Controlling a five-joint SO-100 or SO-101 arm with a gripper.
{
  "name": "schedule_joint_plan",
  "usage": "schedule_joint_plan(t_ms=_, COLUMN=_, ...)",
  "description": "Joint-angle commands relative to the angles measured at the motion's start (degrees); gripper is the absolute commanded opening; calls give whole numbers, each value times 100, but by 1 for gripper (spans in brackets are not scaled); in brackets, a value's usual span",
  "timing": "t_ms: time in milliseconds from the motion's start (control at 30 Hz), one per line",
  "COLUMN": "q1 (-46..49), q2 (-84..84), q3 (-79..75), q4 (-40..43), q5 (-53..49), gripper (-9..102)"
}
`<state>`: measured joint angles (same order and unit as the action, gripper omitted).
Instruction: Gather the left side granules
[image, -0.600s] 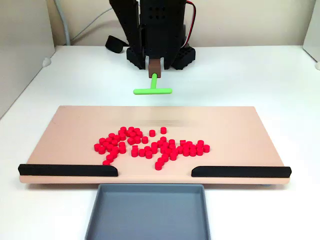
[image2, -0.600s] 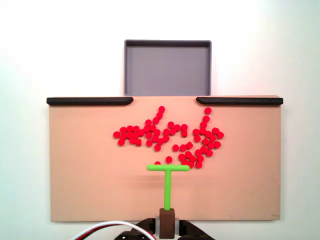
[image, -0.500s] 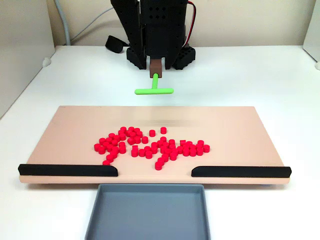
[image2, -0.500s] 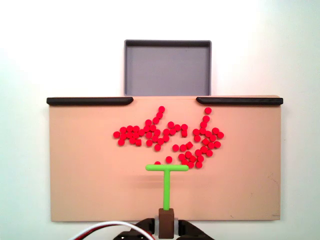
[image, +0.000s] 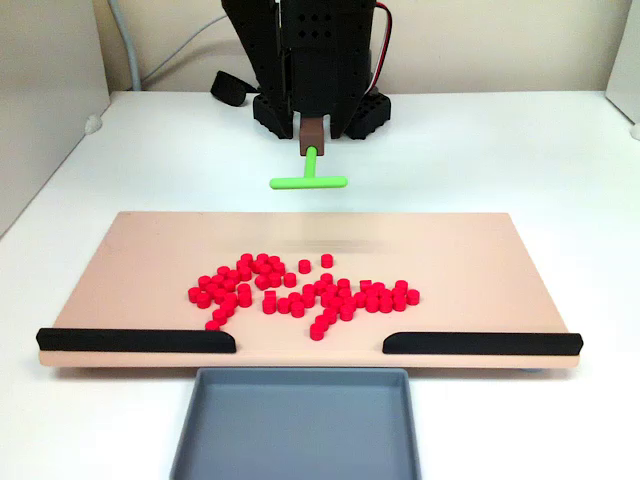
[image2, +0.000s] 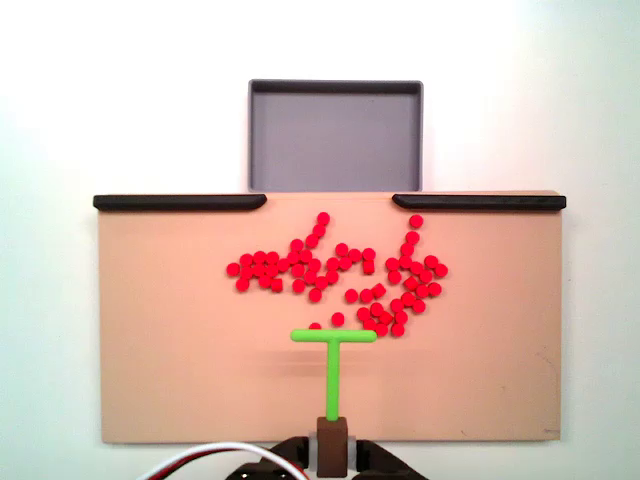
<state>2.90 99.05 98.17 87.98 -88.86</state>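
Observation:
The granules (image: 245, 272) are small red pellets scattered in a loose band across the middle of the tan board (image: 480, 260). From above, the granules (image2: 300, 270) spread from left of centre to a denser clump at the right. My gripper (image: 312, 128) is shut on the brown handle of a green T-shaped pusher (image: 308, 183), held on the arm's side of the pellets. Seen from above, my gripper (image2: 332, 450) sits at the board's (image2: 170, 350) near edge, and the pusher's (image2: 334, 337) crossbar lies just short of the nearest pellets.
Two black strips (image: 135, 340) (image: 480, 343) line the board's edge farthest from the arm, with a gap between them. A grey tray (image: 300, 430) sits beyond that gap. The arm's black base (image: 320, 60) stands behind the board on the white table.
The pusher has crept very slightly sideways. The granules have not moved.

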Motion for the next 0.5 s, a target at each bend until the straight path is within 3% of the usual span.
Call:
schedule_joint_plan(t_ms=0, q1=-26, q2=123, q3=-141, q4=-18, q5=-53, gripper=0)
schedule_joint_plan(t_ms=467, q1=-44, q2=149, q3=-141, q4=-18, q5=-9, gripper=0)
